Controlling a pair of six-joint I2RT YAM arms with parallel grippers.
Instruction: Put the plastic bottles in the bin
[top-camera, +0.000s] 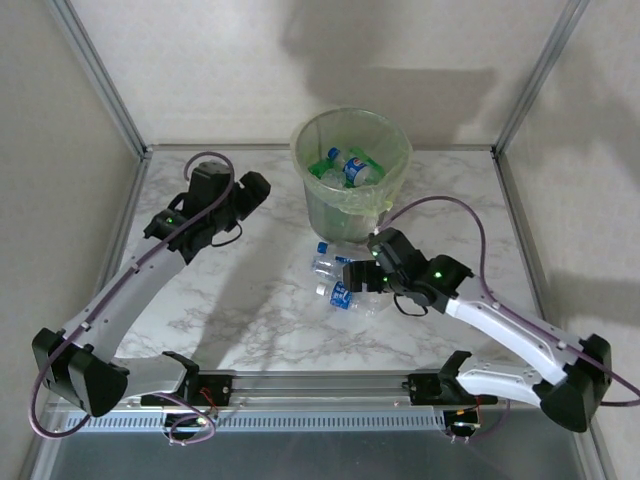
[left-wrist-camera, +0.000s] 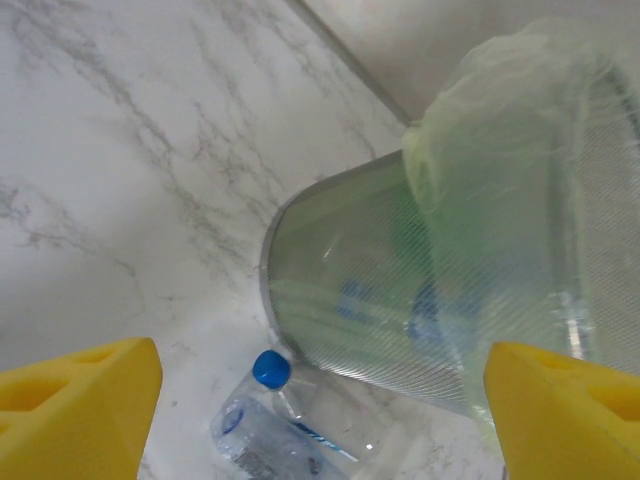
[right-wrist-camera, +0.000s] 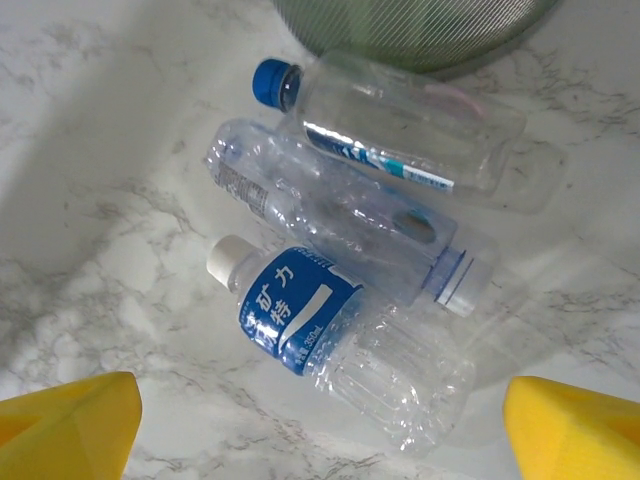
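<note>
**Desk** (top-camera: 250, 300): white marble pattern, pale walls around it.

**Bin** (top-camera: 392, 190): round and translucent, with a pale green liner (top-camera: 385, 135) folded over the rim. It stands upright at upper centre of the top view. Inside are several bottles in the bin (top-camera: 350, 168), some blue-labelled, some green.

**Bottles on the desk**: three, lying side by side just below the bin in the top view. In the right wrist view, from top to bottom:
- blue-capped bottle (right-wrist-camera: 400, 120), nearest the bin's base
- crushed clear bottle (right-wrist-camera: 340, 215), touching the blue-capped bottle
- white-capped bottle (right-wrist-camera: 330, 335), with a blue label

**Left gripper** (top-camera: 250, 188): left of the bin in the top view. Jaws wide and holding nothing, with the yellow pads (left-wrist-camera: 80, 400) at the lower corners of its wrist view.

**Right gripper** (top-camera: 360, 272): at the three desk bottles. Jaws wide and holding nothing, with the pads apart at the lower corners of its wrist view.
</note>
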